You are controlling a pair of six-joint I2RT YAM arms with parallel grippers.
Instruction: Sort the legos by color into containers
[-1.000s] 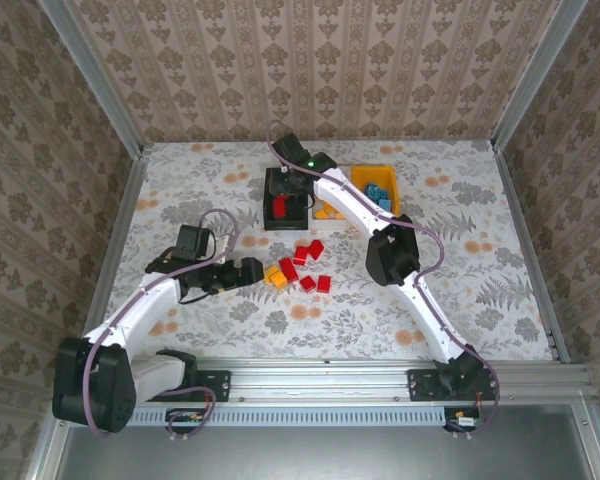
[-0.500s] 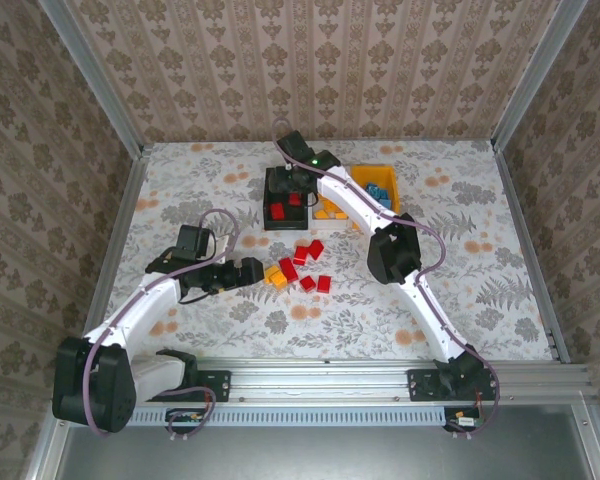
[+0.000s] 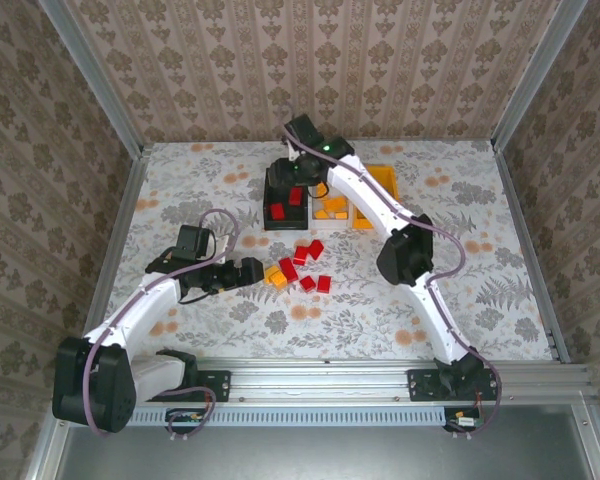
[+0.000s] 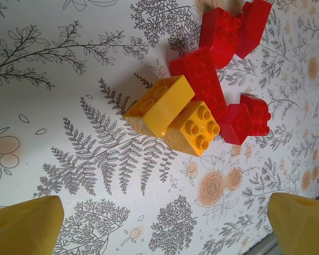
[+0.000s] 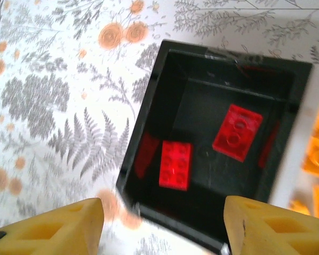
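1. Far left: the left gripper (image 3: pixel 254 270) was low over the floral table (image 3: pixel 480 285), its yellow fingers (image 4: pixel 24 226) spread as wide as they go with nothing between them. It pointed at the loose pile and was near it but not touching.
2. Loose pile, just right of that gripper: two orange-yellow bricks (image 4: pixel 173 114) sat pressed together on the near-left side. A handful of red bricks (image 4: pixel 207 79) bunched up right against them. Two more red ones (image 3: pixel 315 284) lay a bit apart on the near side.
3. Middle back: the black bin (image 5: pixel 149 101) had two red bricks in it. One (image 5: pixel 175 164) lay flat near the left wall, the other (image 5: pixel 237 132) sat tilted a bit further right, and the two weren't touching.
4. The right gripper (image 3: pixel 293 188) hung right above that black bin. Its jaws were parted partway and it had hold of nothing.
5. Touching the black bin's right side was the white bin (image 3: pixel 360 218), with several orange-yellow bricks (image 3: pixel 330 209) in it.
6. Furthest right: the orange-yellow bin (image 3: pixel 385 176), mostly covered by the right arm, so I couldn't tell what was in it.
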